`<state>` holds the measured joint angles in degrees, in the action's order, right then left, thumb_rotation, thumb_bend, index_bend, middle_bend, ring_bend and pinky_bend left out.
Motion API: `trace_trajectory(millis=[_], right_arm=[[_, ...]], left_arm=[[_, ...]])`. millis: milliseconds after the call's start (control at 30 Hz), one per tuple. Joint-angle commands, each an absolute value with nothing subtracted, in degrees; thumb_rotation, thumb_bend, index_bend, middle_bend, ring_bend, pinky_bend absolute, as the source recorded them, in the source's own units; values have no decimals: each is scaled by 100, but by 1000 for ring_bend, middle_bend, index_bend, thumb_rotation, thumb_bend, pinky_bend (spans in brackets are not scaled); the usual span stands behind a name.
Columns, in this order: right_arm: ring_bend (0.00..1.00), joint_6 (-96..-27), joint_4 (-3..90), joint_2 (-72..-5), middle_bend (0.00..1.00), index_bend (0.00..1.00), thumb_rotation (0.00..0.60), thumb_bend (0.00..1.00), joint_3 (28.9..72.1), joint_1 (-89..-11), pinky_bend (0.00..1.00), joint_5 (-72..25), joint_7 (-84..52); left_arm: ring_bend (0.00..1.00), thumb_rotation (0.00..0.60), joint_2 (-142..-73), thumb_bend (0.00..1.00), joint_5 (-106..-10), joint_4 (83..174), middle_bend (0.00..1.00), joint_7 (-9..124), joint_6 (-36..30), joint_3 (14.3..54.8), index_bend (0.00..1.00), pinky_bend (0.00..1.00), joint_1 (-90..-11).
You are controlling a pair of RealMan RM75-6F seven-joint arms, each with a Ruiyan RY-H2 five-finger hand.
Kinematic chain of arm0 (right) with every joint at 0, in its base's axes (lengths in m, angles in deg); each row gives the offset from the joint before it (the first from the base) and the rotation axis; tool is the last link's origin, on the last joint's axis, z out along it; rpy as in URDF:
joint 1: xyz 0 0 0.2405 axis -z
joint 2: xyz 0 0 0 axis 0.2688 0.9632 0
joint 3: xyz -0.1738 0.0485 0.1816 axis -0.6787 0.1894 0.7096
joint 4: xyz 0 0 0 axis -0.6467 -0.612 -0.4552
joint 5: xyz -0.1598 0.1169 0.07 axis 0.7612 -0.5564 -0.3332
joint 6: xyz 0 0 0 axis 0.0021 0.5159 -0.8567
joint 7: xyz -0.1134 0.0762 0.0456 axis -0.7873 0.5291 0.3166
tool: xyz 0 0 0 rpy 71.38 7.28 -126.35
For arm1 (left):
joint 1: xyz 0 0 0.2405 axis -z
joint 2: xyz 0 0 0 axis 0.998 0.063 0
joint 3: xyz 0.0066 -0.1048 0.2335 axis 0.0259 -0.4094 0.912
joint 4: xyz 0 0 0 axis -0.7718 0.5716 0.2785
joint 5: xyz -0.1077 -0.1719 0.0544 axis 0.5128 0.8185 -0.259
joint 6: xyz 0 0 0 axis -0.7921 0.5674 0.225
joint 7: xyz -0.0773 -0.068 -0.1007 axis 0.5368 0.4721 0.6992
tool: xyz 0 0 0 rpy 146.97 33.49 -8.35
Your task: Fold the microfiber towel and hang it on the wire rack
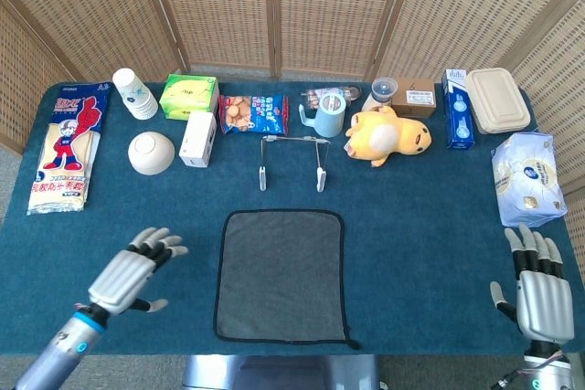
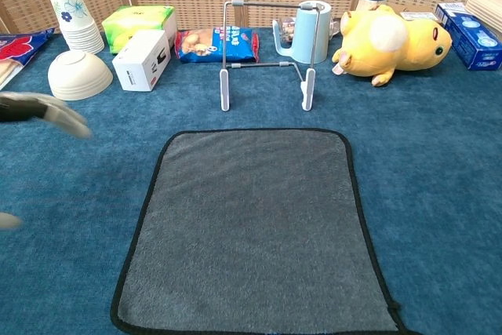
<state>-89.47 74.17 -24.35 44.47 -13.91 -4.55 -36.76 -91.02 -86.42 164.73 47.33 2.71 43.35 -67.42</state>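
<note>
Towel flat and untouched; both edges to be pinched squarely by left hand and right hand, fingers spread, empty.

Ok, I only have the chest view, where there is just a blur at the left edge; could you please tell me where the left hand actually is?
Observer: The left hand is over the table just left of the towel, fingers spread, holding nothing and not touching the towel.
Operator: Thank you. And the right hand? I cannot see it at all.
Observer: The right hand is at the near right corner of the table, fingers apart and empty, well clear of the towel.
Operator: Is anything close to it?
Observer: Yes, a white plastic-wrapped pack lies by the right edge, just beyond its fingertips.
</note>
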Motion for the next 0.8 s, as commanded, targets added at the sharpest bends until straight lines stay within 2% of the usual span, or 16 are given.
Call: trace_trajectory(millis=[33, 200, 433, 800], right_arm=[[0, -9024, 7470, -2407, 18, 32, 600, 308, 4445, -1335, 0, -462, -3711], [0, -9058, 7488, -2395, 18, 31, 600, 309, 4413, -1282, 0, -460, -3704], [0, -9118, 7477, -2321, 18, 31, 600, 308, 4399, -1228, 0, -387, -3569], [0, -9141, 7240, -2167, 18, 31, 600, 309, 4388, -1112, 0, -419, -3059]], left_arm=[[59, 600, -9286, 162, -8612, 16473, 151, 4995, 1152, 4164, 208, 0, -5991], [59, 600, -9783, 162, -8614, 16355, 150, 4890, 1619, 4067, 213, 0, -5530], [70, 600, -10624, 162, -8534, 16173, 155, 4577, 1874, 4022, 234, 0, -5156], [70, 600, -11735, 160, -8071, 15870, 158, 3547, 1598, 4164, 233, 0, -5158]])
